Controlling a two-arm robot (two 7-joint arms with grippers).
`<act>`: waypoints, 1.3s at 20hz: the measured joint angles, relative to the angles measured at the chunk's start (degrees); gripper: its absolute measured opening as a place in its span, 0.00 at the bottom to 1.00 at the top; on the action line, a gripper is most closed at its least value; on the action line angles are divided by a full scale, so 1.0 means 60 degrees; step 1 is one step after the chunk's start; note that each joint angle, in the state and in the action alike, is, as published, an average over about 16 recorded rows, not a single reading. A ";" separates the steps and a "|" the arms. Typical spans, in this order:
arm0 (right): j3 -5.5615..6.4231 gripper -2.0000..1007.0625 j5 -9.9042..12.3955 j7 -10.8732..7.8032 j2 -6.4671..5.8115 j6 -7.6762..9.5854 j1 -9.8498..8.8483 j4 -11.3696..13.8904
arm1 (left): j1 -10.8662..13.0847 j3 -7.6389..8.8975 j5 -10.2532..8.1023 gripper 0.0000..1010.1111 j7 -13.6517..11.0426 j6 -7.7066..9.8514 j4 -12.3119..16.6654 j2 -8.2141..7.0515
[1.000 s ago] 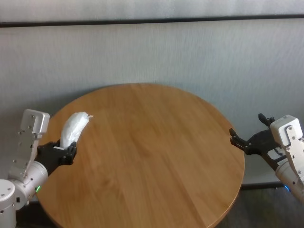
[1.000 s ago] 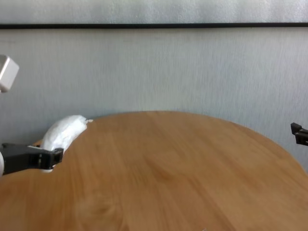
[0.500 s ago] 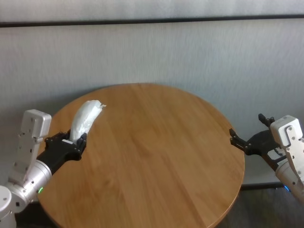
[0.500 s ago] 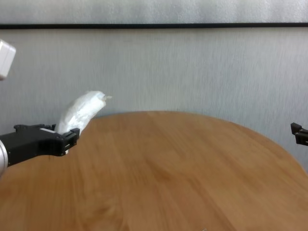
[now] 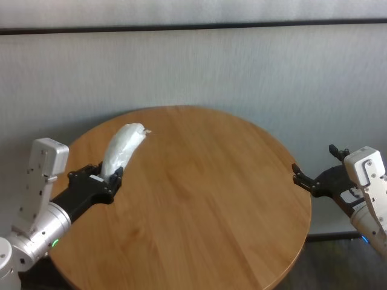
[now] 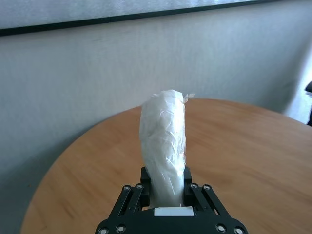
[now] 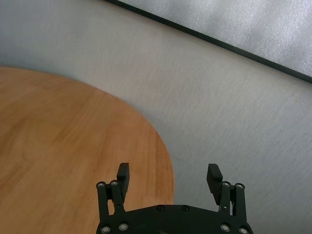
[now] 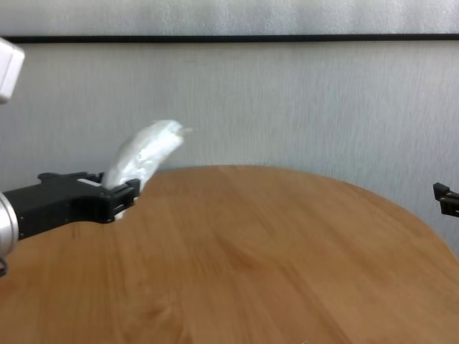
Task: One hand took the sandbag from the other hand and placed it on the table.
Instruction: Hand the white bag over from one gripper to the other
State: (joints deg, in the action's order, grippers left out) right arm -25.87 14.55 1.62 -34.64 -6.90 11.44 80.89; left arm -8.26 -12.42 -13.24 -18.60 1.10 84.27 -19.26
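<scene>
The white crinkled sandbag (image 5: 123, 147) (image 6: 164, 140) (image 8: 145, 155) sticks up out of my left gripper (image 5: 107, 179) (image 6: 165, 184) (image 8: 120, 197), which is shut on its lower end and holds it above the left side of the round wooden table (image 5: 199, 199). The bag's tied tip points up and away from me. My right gripper (image 5: 313, 179) (image 7: 169, 176) hangs open and empty just past the table's right edge; only a fingertip of it shows in the chest view (image 8: 446, 200).
A grey wall with a dark horizontal strip (image 5: 193, 25) runs behind the table. Nothing else lies on the tabletop (image 8: 272, 258).
My left gripper has carried the sandbag upward and toward the table's middle. The right gripper has stayed where it was, open.
</scene>
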 joint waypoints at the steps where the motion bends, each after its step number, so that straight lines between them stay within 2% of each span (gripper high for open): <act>1: 0.0000 0.99 0.0000 0.0000 0.0000 0.0000 0.0000 0.0000 | 0.0016 -0.0020 -0.0029 0.38 -0.0069 -0.0021 0.0059 -0.0024; 15: 0.0000 0.99 0.0000 0.0000 0.0000 0.0000 0.0000 0.0000 | 0.0033 -0.0495 -0.0417 0.38 -0.0834 -0.0406 0.0790 -0.0451; 26: 0.0000 0.99 0.0000 0.0000 0.0000 0.0000 0.0000 0.0000 | -0.0173 -0.1152 -0.0341 0.38 -0.1377 -0.0859 0.1283 -0.0851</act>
State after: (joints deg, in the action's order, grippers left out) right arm -25.87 14.55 1.62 -34.64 -6.90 11.44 80.89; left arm -9.30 -19.33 -15.28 -26.86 -4.05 91.97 -24.36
